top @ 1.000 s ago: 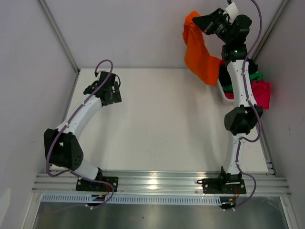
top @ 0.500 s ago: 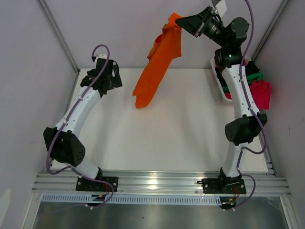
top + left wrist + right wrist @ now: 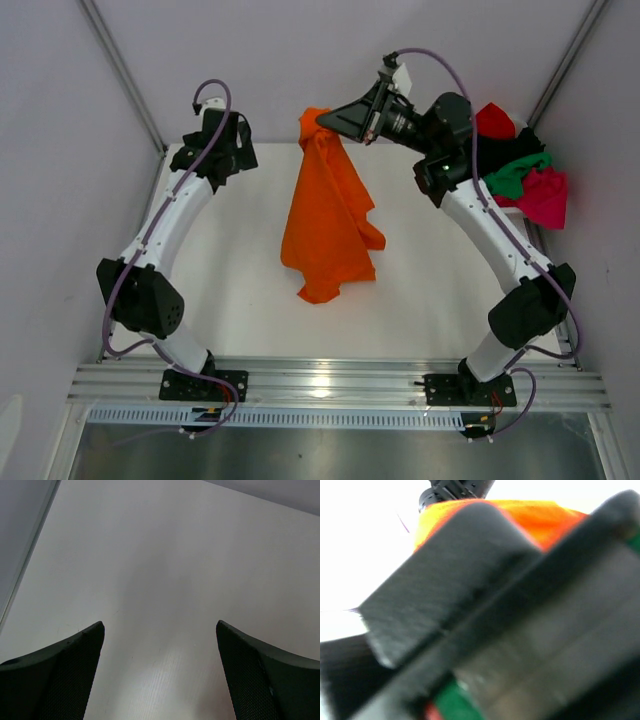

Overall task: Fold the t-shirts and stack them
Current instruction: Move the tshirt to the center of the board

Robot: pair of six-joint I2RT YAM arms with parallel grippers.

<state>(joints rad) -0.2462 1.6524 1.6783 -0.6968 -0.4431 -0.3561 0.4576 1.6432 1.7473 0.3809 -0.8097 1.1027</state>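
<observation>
Over the middle of the table (image 3: 230, 300) now hangs the orange t-shirt (image 3: 330, 225), swung in from the table's far right corner, so spreading it can begin. Whether its hem touches the table I can't tell. The other t-shirts (image 3: 520, 175) lie heaped at that corner. My right gripper (image 3: 325, 119) pinches the shirt's top; my left gripper (image 3: 160, 630) gapes empty above the table's far left.
</observation>
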